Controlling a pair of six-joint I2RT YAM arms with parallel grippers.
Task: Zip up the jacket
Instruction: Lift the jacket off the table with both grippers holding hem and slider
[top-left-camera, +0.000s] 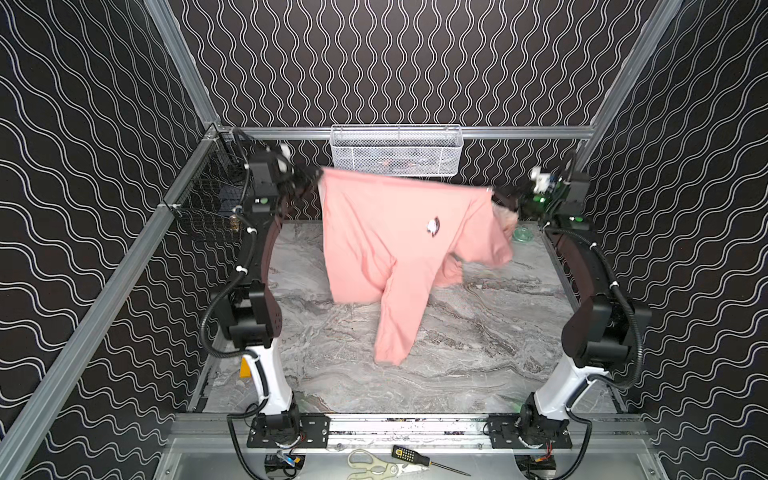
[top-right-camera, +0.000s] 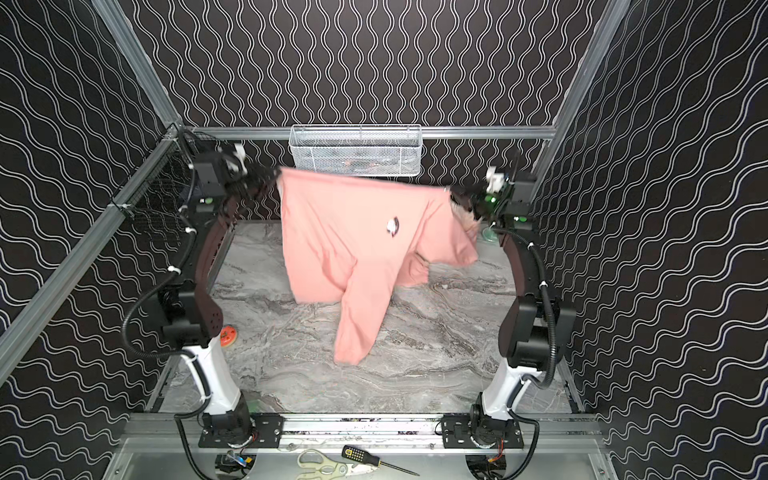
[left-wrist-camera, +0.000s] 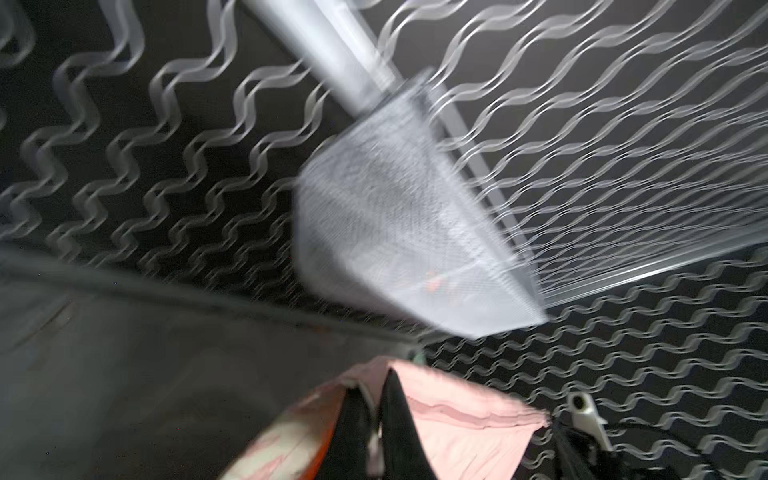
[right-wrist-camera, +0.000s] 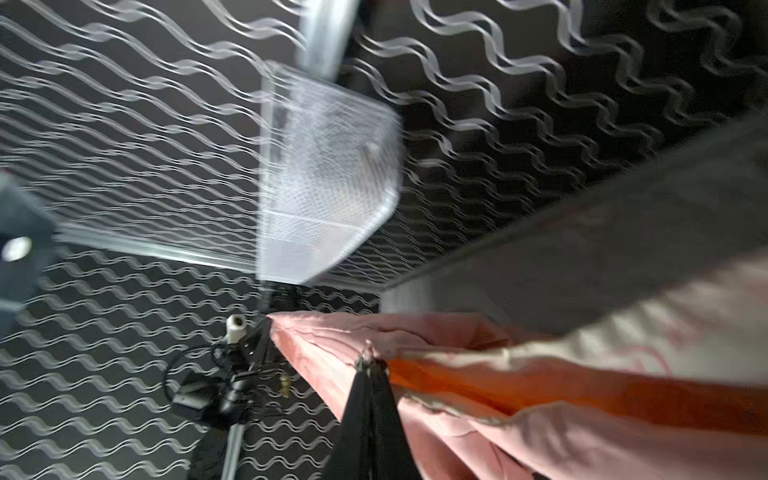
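Here the jacket (top-left-camera: 395, 249) hangs stretched between both arms, top edge taut before the basket (top-left-camera: 395, 149), one sleeve (top-left-camera: 399, 324) drooping toward the table (top-left-camera: 498, 353), whose near half lies open. At left, the left gripper (top-left-camera: 309, 176) is clamped shut on one corner. An orange disc (top-right-camera: 227, 336) appears in a top view. At right, the right gripper (top-left-camera: 500, 198) pinches the opposite corner, jaws closed; its wrist view shows cream lining (right-wrist-camera: 665, 316).

Jacket (top-left-camera: 374, 241) matt pink cloth; table (top-left-camera: 478, 353) smooth marble-look; basket (top-left-camera: 395, 149) metal mesh.
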